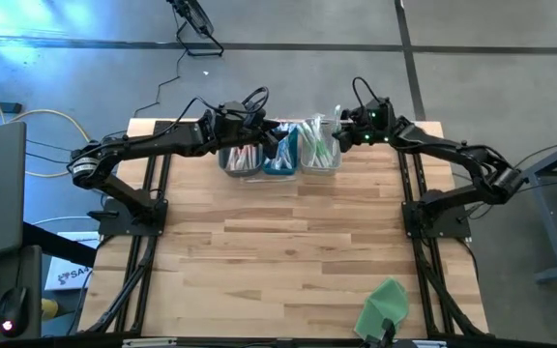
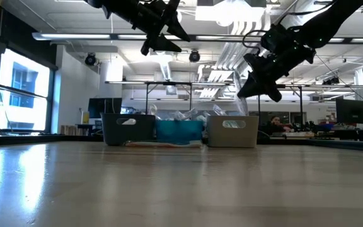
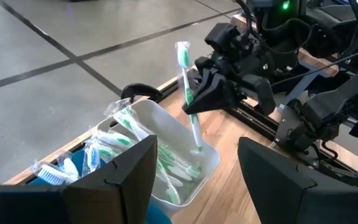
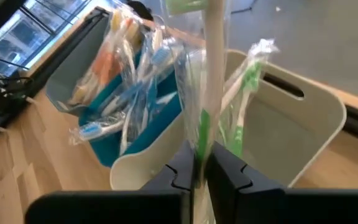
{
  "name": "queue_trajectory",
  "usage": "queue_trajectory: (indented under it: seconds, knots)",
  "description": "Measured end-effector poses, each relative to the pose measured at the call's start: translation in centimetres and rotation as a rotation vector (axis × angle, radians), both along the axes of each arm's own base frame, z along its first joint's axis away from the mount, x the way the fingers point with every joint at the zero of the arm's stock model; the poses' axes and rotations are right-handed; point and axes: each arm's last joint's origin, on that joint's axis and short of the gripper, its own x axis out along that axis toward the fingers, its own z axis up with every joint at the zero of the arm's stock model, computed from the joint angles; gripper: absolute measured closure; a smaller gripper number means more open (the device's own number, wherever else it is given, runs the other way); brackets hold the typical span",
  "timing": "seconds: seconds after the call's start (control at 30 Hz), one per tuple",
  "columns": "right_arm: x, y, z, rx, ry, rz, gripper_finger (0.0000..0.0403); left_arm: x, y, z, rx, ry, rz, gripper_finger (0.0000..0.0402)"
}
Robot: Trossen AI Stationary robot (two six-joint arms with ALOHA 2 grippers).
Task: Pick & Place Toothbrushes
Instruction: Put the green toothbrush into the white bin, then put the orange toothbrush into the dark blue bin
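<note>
My right tool [image 3: 194, 102] is clenched on a green toothbrush [image 3: 188, 93], upright just above the white bin [image 3: 185, 168] of green brushes; I judge this the placing step, so next I lower and release. My left tool [image 1: 277, 138] hangs released beside it.

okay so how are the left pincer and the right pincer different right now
The left pincer is open and holds nothing; the right pincer is shut on a green and white toothbrush, wrapped in clear plastic and roughly upright. The left pincer hangs above the blue bin in the middle; the right pincer hangs above the white bin, which already holds green toothbrushes. Both are raised over the row of bins at the table's far edge.
</note>
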Motion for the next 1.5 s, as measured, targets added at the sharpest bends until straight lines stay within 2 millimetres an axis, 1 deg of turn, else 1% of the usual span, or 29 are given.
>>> queue_trajectory:
  seconds: [0.13,0.23,0.33,0.57,0.63,0.7,0.87,0.97,1.07,1.23,1.37,1.5]
  knots:
    - [0.1,0.3,-0.4,0.042,0.024,-0.011,0.0383,0.0,0.0,0.0,0.0,0.0,0.0,0.0181]
    - [0.0,0.4,-0.6,0.062,0.04,-0.015,0.0369,0.0,0.0,0.0,0.0,0.0,0.0,0.0181]
    - [-0.1,0.5,-0.7,0.071,0.049,-0.016,0.0338,0.0,0.0,0.0,-0.003,-0.001,0.001,0.0181]
    - [0.0,0.4,-0.6,0.062,0.048,-0.012,0.0241,0.0,0.0,0.0,-0.016,-0.008,0.003,0.0181]
    - [0.0,0.3,-0.5,0.051,0.037,-0.014,0.0223,0.0,0.0,0.0,-0.036,-0.017,0.003,0.0181]
    - [-0.2,0.1,-0.2,0.04,0.019,-0.016,0.0214,0.0,0.0,0.0,-0.051,-0.022,-0.003,0.0181]
    - [-1.2,0.0,1.8,-0.027,-0.086,0.008,0.0216,0.0,-0.2,-0.4,-0.08,0.009,-0.043,0.0181]
    - [-1.8,0.2,3.7,-0.103,-0.19,0.055,0.0225,-0.2,-0.4,-0.9,-0.109,0.06,-0.082,0.0181]
    - [-2.1,0.4,5.6,-0.209,-0.285,0.088,0.0233,-0.5,-0.6,-1.7,-0.132,0.148,-0.094,0.0181]
    - [-2.6,1.1,8.1,-0.366,-0.397,0.107,0.0244,-1.3,-1.2,-3.3,-0.145,0.353,-0.13,0.0181]
    - [-2.9,1.6,9.2,-0.431,-0.446,0.124,0.0252,-1.6,-2.4,-4.4,-0.175,0.488,-0.161,0.0181]
    - [-3.1,1.8,9.7,-0.46,-0.465,0.125,0.0258,-0.8,-3.9,-5.7,-0.139,0.591,-0.205,0.0181]
